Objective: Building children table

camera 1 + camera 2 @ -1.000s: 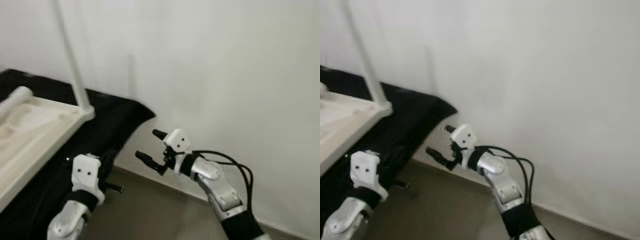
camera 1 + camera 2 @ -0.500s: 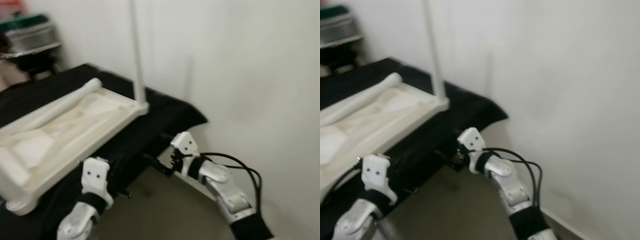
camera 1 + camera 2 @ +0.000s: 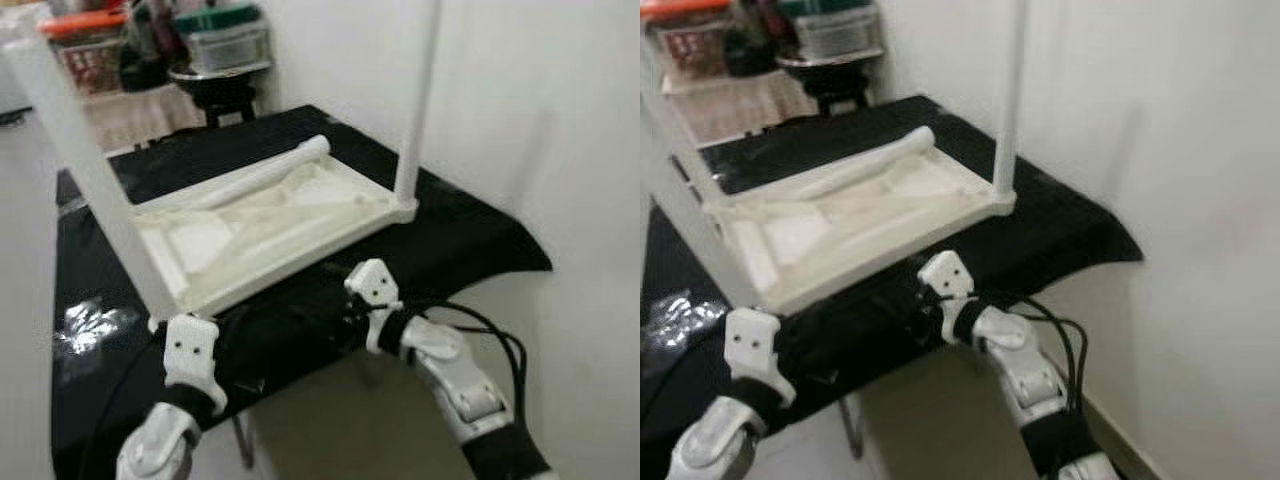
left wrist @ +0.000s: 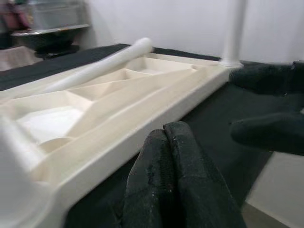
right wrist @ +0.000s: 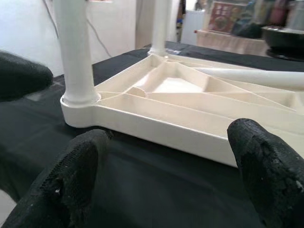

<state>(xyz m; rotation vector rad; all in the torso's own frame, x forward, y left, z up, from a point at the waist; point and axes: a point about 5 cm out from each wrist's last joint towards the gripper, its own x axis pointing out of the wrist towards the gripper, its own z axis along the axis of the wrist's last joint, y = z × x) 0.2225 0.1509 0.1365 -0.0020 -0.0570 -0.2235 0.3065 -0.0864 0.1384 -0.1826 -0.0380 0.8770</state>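
Right wrist view: ribbed white plastic tabletop, upside-down on black cloth; right gripper spread, left gripper pressed together.

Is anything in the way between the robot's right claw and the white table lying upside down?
Nothing visible blocks it. The right claw is open, and between its fingers only bare black cloth lies before the near edge of the upside-down white plastic table top.

Black-covered table bearing an upturned white tabletop with upright legs at three corners and a loose leg lying inside
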